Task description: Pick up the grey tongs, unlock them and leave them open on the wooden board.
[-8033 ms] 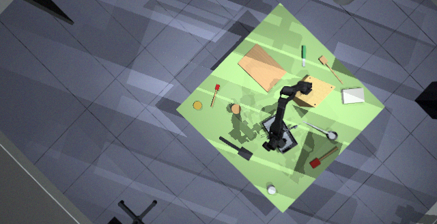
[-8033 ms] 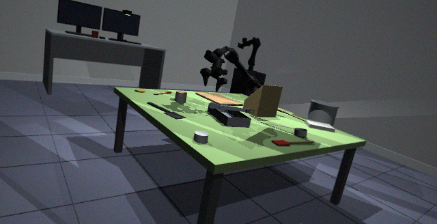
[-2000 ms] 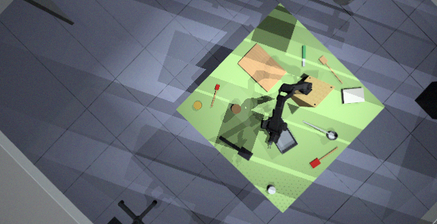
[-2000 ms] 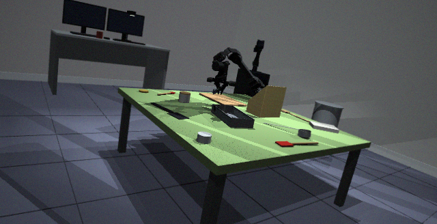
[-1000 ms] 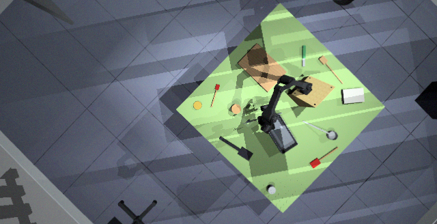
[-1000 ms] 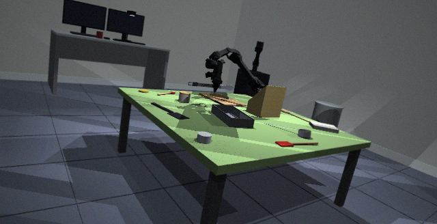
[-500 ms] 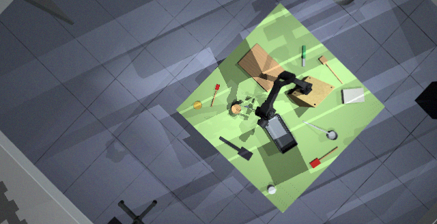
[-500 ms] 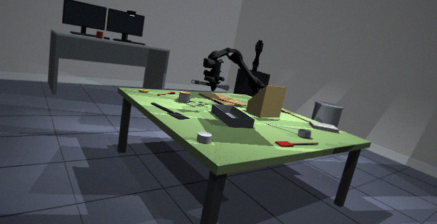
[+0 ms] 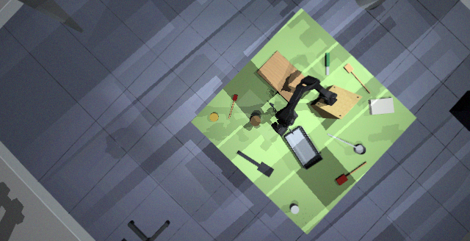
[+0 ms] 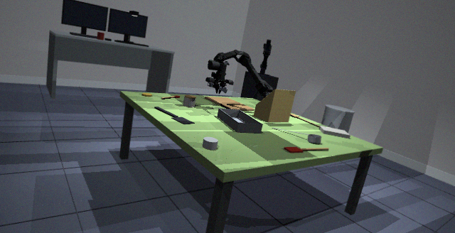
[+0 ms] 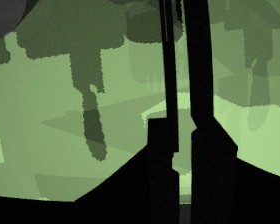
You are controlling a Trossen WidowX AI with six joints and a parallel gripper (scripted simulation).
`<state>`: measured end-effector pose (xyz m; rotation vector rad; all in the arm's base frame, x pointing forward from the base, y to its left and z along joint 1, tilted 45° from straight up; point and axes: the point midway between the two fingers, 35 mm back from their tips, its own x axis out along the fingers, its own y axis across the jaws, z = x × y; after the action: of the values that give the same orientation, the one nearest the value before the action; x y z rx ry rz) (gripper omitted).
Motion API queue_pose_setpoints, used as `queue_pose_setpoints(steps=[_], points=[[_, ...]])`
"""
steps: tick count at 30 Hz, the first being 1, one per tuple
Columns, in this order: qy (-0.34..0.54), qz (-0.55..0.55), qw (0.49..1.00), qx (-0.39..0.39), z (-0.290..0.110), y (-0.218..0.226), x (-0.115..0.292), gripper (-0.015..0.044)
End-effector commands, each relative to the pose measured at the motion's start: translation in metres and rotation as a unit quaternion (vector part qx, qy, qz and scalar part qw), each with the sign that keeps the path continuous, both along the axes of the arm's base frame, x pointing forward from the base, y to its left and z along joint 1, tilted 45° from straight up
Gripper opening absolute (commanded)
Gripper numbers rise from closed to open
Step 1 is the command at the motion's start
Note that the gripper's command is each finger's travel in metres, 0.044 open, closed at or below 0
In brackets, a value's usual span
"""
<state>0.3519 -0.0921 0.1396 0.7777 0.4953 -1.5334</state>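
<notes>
the green square tabletop [image 10: 249, 155] stands on a grey tiled floor [image 10: 71, 176], a grey desk with two dark monitors [image 10: 106, 53] at ten o'clock. the black pincer [image 10: 220, 87] grips the slim grey tongs [image 11: 184, 63] above it.

Top view looks straight down from afar; exterior faces one table [image 10: 249, 155] corner; wrist hangs close above it.

In the wrist view, the gripper [image 11: 180, 163] is a black silhouette cut off by the bottom edge, and the grey tongs [image 11: 184, 43] run out past the top edge, tips unseen. In the top view, the arm [image 9: 294, 103] covers part of the wooden board [image 9: 275, 70]; the tongs are too small to distinguish.
</notes>
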Motion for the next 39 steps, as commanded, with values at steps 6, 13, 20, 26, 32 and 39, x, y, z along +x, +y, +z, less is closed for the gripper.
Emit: queue_pose_setpoints(steps=[6, 13, 20, 26, 32, 39], points=[[-0.126, -0.122, 0.985, -0.004, 0.017, -0.013, -0.011, -0.0150], [-0.200, -0.199, 0.959, -0.005, 0.025, -0.021, -0.017, -0.0150], [-0.193, -0.194, 0.962, -0.003, 0.027, -0.025, -0.020, -0.0150], [-0.154, -0.164, 0.974, 0.006, 0.039, -0.045, -0.034, -0.0150], [-0.114, -0.129, 0.985, 0.016, 0.051, -0.066, -0.052, -0.0150], [-0.069, -0.083, 0.994, 0.025, 0.065, -0.087, -0.074, -0.0150]])
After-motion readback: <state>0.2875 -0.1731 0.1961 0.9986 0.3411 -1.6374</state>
